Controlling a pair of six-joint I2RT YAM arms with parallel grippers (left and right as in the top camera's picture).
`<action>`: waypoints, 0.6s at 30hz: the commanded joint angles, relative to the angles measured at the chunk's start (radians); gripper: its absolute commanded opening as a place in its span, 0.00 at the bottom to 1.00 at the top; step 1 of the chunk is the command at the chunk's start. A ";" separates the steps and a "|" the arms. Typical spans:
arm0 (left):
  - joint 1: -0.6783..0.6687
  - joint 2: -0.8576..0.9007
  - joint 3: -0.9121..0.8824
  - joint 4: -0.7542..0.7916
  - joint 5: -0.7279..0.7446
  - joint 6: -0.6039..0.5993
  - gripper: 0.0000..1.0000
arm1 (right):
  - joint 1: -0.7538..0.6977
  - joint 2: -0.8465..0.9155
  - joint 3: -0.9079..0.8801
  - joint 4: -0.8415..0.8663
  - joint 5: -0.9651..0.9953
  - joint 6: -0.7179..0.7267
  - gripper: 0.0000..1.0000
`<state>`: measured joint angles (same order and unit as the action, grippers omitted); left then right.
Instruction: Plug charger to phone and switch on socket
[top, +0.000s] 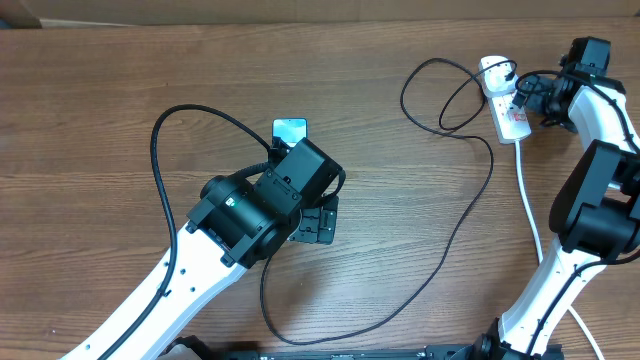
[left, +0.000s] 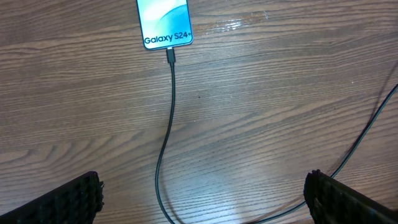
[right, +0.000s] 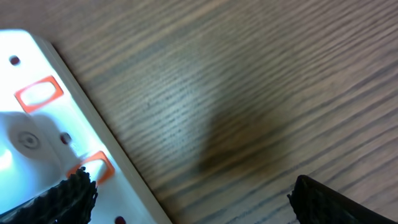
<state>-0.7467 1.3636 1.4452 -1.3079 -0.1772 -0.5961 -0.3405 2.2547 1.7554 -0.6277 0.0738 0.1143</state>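
The phone (left: 164, 22) lies screen up with its blue "Galaxy S24+" display lit; in the overhead view only its top end (top: 290, 128) shows beyond my left arm. The black charger cable (left: 165, 130) has its connector in the phone's bottom port and loops across the table (top: 470, 210) to the white socket strip (top: 508, 112). My left gripper (left: 202, 199) is open and empty above the cable, below the phone. My right gripper (right: 193, 196) is open, low beside the socket (right: 56, 137), one finger over its orange-red switches.
The socket's thick white cord (top: 530, 200) runs down the right side beside my right arm. The black cable makes a wide bend at the bottom centre and a loop near the socket (top: 440, 95). A cardboard edge lies along the far table side.
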 joint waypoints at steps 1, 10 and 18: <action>-0.006 0.008 -0.005 0.003 -0.021 0.016 1.00 | -0.005 -0.002 -0.002 0.015 -0.009 0.019 1.00; -0.006 0.009 -0.005 0.004 -0.013 0.016 1.00 | -0.005 -0.002 -0.002 0.021 -0.076 0.016 1.00; -0.006 0.009 -0.005 0.004 -0.013 0.016 1.00 | -0.005 0.002 -0.002 0.024 -0.076 0.016 1.00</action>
<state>-0.7467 1.3636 1.4452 -1.3079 -0.1772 -0.5961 -0.3416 2.2547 1.7554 -0.6128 0.0143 0.1272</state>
